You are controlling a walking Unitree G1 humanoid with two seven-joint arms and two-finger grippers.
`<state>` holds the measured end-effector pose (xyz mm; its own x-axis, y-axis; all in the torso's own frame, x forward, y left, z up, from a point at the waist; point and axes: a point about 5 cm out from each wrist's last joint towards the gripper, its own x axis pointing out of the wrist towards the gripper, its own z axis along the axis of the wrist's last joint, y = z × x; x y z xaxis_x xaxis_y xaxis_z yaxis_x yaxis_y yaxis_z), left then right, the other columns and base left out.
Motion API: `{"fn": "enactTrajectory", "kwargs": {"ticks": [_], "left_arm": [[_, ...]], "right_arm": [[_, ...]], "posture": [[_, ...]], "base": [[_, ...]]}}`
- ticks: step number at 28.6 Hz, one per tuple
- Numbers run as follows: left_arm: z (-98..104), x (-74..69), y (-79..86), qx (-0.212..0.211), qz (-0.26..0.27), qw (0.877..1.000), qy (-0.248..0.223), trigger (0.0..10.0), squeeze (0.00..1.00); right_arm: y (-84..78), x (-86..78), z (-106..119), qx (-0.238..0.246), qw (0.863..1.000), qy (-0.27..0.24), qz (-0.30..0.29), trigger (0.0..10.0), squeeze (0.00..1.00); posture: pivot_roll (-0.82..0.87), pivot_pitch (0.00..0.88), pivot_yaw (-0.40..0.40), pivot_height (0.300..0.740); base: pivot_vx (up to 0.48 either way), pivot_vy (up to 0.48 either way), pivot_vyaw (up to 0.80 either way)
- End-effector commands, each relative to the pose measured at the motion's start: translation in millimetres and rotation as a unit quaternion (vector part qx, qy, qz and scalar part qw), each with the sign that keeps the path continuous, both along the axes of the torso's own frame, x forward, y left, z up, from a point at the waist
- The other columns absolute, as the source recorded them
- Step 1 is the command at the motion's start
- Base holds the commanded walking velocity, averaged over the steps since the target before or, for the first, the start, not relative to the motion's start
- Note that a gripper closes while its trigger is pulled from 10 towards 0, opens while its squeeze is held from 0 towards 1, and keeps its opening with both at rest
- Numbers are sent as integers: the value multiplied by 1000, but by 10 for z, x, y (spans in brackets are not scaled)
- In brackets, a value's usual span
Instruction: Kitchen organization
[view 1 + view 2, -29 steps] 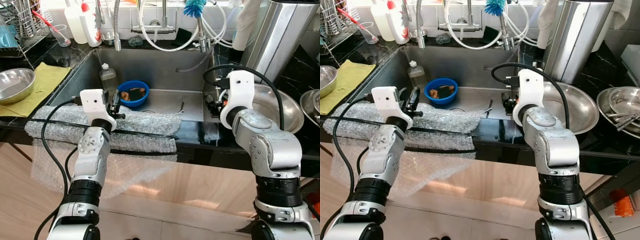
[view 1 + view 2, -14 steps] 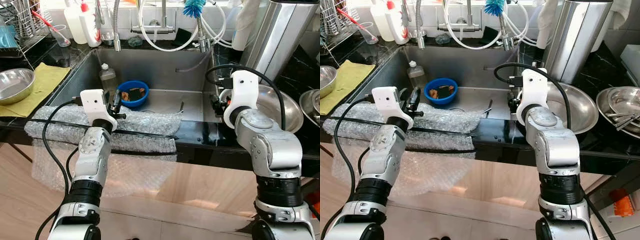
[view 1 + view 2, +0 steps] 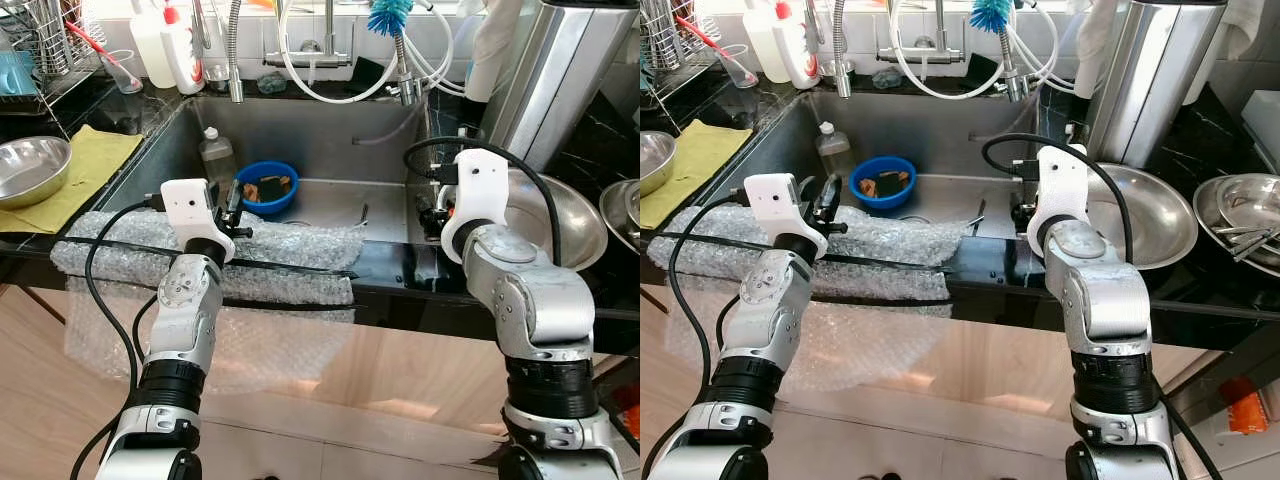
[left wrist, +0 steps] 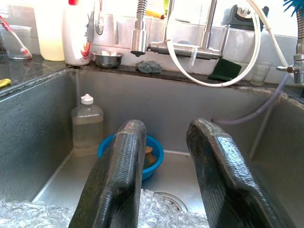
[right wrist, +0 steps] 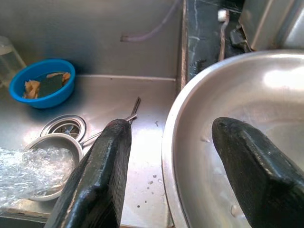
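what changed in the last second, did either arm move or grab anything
The right gripper shifted a little: first rightward toward the big steel basin, then back left to the basin's rim by the sink. It is open and holds nothing. The left gripper, also open, stayed over the bubble wrap; the blue bowl has not moved.

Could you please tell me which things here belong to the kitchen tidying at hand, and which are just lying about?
In play:
right gripper, open astride the rim of the large steel bowl
left gripper, open above the bubble wrap

Lying about:
blue bowl
clear bottle
yellow cloth
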<state>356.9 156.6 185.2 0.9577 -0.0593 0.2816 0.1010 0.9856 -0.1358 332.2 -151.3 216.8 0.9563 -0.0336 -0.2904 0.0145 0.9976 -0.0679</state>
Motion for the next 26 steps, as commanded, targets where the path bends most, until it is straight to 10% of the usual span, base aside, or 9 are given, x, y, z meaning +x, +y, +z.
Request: {"fn": "enactTrajectory", "kwargs": {"ticks": [1,19,21,22,26], "left_arm": [[-42,-4,17,2,0,1000,9,10000,0],[-46,-3,34,1,4,1000,11,10000,0],[-50,-4,32,0,3,1000,12,10000,0],[-52,-5,33,1,3,1000,13,10000,0],[-56,-6,35,1,2,1000,14,10000,0]], "right_arm": [[-14,-4,-13,2,1000,6,-11,10000,0],[63,30,-71,18,1000,21,-4,10000,0],[64,31,-77,18,1000,22,-2,9137,0],[67,30,-79,19,1000,22,-1,0,0],[70,29,-83,21,999,24,0,0,0]], "posture": [[-136,81,34,740],[-131,95,30,740],[-131,95,30,740],[-131,102,31,740],[-131,105,31,740]], "base": [[0,0,0],[0,0,0],[0,0,0],[0,0,0],[0,0,0]]}}
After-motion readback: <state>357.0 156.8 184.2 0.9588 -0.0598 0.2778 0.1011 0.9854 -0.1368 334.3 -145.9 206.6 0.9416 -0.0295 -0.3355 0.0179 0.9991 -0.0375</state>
